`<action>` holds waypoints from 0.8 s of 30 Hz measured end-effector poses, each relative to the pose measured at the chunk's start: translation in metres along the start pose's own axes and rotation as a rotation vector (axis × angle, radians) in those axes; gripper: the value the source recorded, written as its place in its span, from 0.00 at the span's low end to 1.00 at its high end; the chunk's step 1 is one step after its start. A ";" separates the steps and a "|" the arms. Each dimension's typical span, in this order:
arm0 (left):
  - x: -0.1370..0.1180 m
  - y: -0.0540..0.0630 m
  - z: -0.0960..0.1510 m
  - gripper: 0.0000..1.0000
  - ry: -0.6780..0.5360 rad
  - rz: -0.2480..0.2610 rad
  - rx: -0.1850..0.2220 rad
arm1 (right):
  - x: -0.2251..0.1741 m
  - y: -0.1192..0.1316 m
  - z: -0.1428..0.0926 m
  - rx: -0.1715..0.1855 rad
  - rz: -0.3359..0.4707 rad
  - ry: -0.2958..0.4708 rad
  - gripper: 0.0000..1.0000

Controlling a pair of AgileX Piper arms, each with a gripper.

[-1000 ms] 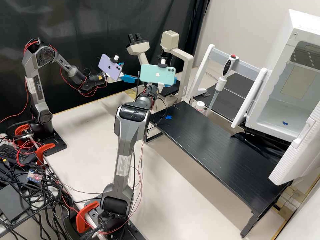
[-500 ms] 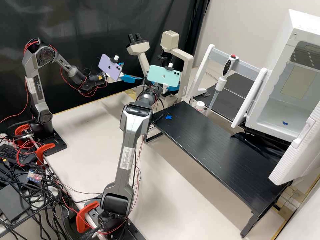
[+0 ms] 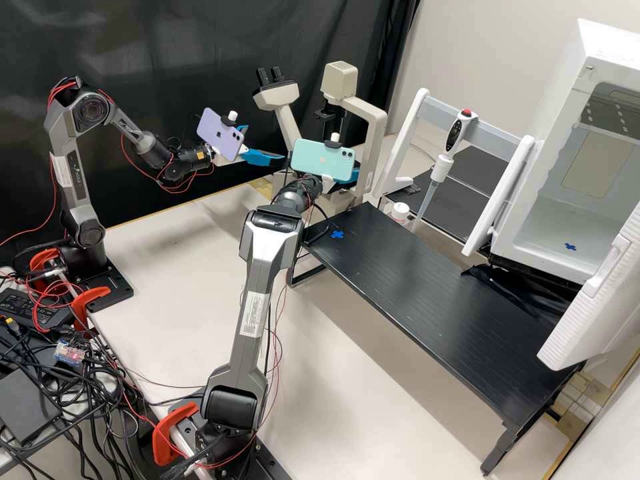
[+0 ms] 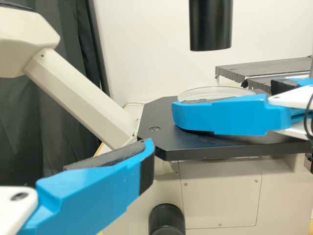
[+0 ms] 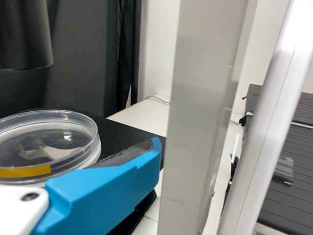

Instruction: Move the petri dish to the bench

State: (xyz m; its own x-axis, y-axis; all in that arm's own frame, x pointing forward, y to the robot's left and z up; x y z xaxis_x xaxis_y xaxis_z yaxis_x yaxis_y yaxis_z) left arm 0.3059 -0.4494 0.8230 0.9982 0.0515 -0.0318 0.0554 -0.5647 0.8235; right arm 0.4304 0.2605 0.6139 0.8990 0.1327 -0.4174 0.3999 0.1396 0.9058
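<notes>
In the high view, the right arm (image 3: 270, 250) stands farther right than initially. Its mint phone (image 3: 323, 160) now sits lower.

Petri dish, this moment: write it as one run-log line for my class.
petri dish at microscope stage, not on black bench | right arm extended to dish | grip on dish: cannot tell | left end effector open, near stage

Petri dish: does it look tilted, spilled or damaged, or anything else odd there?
Nothing stands out. The petri dish looks roughly level, its visible rim unbroken, and no spill shows on the visible part of the microscope stage. Part of the dish is hidden.
</notes>
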 end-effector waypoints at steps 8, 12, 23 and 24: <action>0.000 0.000 0.000 1.00 0.000 0.000 0.000 | -0.017 0.006 -0.002 -0.098 0.107 -0.006 1.00; 0.000 0.000 0.000 1.00 0.000 0.000 0.000 | -0.026 0.010 -0.013 -0.134 0.131 0.036 1.00; 0.000 0.000 0.000 1.00 0.000 0.000 0.000 | -0.026 0.012 -0.022 -0.118 0.097 0.073 1.00; 0.000 0.000 0.000 1.00 0.000 0.000 0.000 | -0.024 0.010 -0.023 -0.117 0.094 0.075 1.00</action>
State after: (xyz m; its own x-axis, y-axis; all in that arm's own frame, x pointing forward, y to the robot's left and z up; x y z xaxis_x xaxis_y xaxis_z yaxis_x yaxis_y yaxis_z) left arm 0.3059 -0.4494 0.8230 0.9982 0.0515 -0.0318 0.0554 -0.5647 0.8235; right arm 0.4088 0.2809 0.6318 0.9139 0.2229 -0.3393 0.2872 0.2360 0.9284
